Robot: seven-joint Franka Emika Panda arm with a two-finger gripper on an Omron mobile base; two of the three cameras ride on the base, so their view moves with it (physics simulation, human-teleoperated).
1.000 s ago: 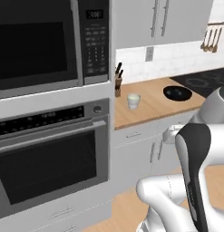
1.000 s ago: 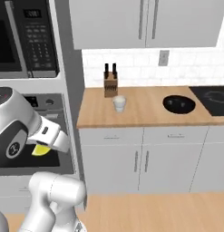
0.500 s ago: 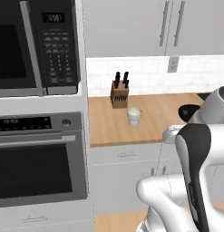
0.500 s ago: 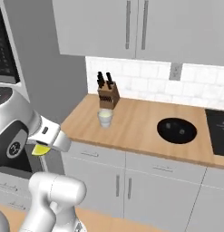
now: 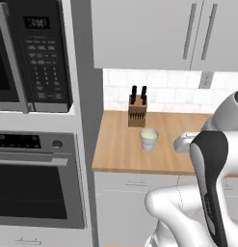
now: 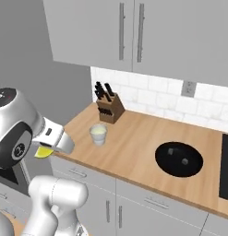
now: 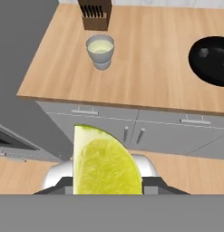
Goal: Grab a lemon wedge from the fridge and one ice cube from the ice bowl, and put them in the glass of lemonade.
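A yellow-green lemon wedge stands large at the bottom of the hand view, with my gripper shut on it. In the right base view the wedge hangs under the hand, left of and below the counter's front edge. The glass of lemonade is a small pale tumbler on the wooden counter, ahead of the gripper and well apart from it. It stands just in front of the knife block. A black ice bowl with cubes lies further right. The fridge is out of view.
A microwave over a wall oven fills a tall grey column left of the counter. White upper cabinets hang above. Grey drawer fronts run below the counter edge. A dark cooktop borders the far right.
The whole picture has shifted: the base has driven, so oven and microwave slid left and the counter with the glass is closer and more central. The wedge stays in the gripper.
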